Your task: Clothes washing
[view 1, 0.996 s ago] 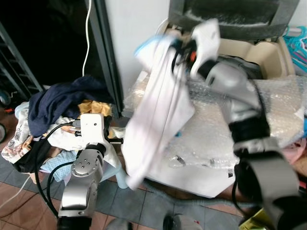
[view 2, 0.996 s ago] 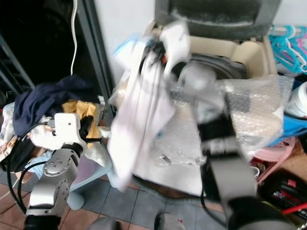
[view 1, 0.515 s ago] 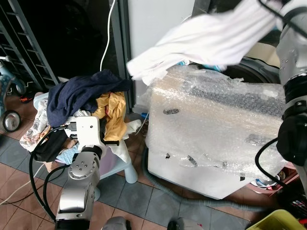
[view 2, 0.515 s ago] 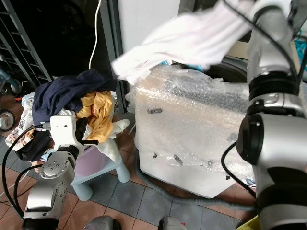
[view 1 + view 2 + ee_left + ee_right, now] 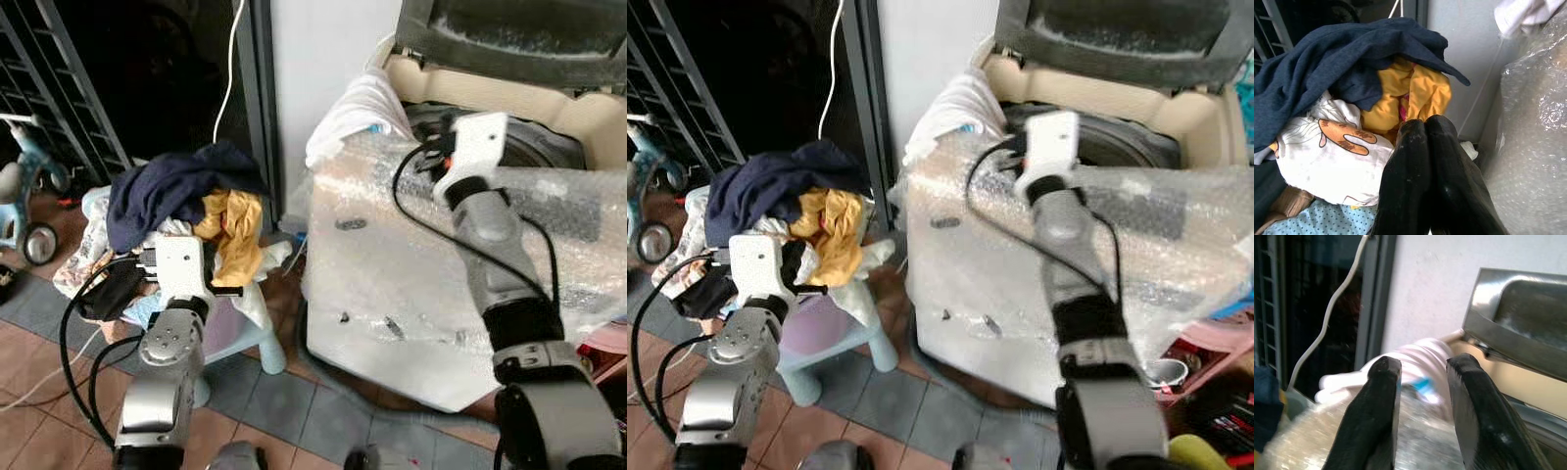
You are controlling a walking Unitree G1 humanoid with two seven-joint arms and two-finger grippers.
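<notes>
Black fingers of the left gripper (image 5: 1425,147), pressed together and empty, point into the laundry pile (image 5: 181,196) beside the washing machine (image 5: 470,284). Beyond, the right gripper (image 5: 1422,382), parted and empty, faces the white garment (image 5: 358,117) draped on the machine's back left corner, short of the drum.

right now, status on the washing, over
Right gripper open over washer. White garment draped on washer's corner, not in drum. Left gripper shut by clothes pile.

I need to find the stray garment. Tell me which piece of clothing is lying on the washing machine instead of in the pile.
The white garment, draped over the washing machine's back left corner. The navy and yellow clothes lie in the pile beside it.
</notes>
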